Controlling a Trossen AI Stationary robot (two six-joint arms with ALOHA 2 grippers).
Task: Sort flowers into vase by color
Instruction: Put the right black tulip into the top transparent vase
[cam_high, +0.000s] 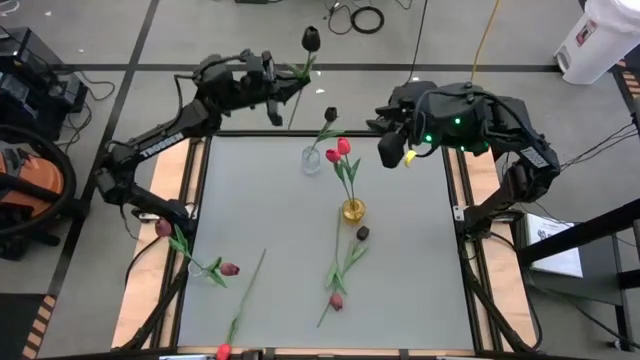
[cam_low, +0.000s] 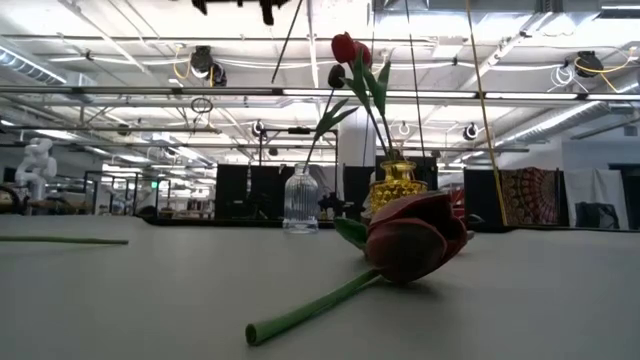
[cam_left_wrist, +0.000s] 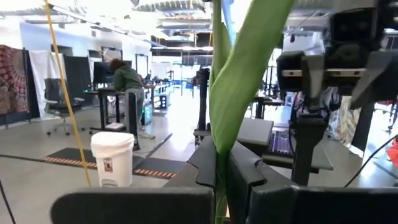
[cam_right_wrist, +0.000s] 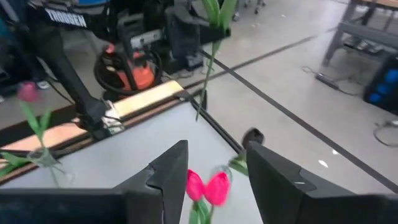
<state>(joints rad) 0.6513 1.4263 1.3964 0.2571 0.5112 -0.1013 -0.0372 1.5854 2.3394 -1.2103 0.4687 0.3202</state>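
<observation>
Grey table (cam_high: 270, 230) nearest you: loose tulips (cam_high: 338, 262) lie flat | mid-table: gold vase (cam_high: 352, 210) holds pink tulips, clear vase (cam_high: 312, 160) one dark | far edge: left gripper (cam_high: 285, 92) clenched on dark tulip (cam_high: 310, 38); long stem may swing and tip the clear vase | right gripper (cam_high: 392, 135) released, moving high above the far edge.

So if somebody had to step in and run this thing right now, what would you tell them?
Left gripper: shut on a dark tulip, held in the air past the table's far edge.
Right gripper: open, empty, hovering near the far right corner.
Done: clear vase holds one dark tulip; gold vase holds two red-pink tulips.
Left: the held tulip, plus loose tulips lying across the near half of the table.
</observation>
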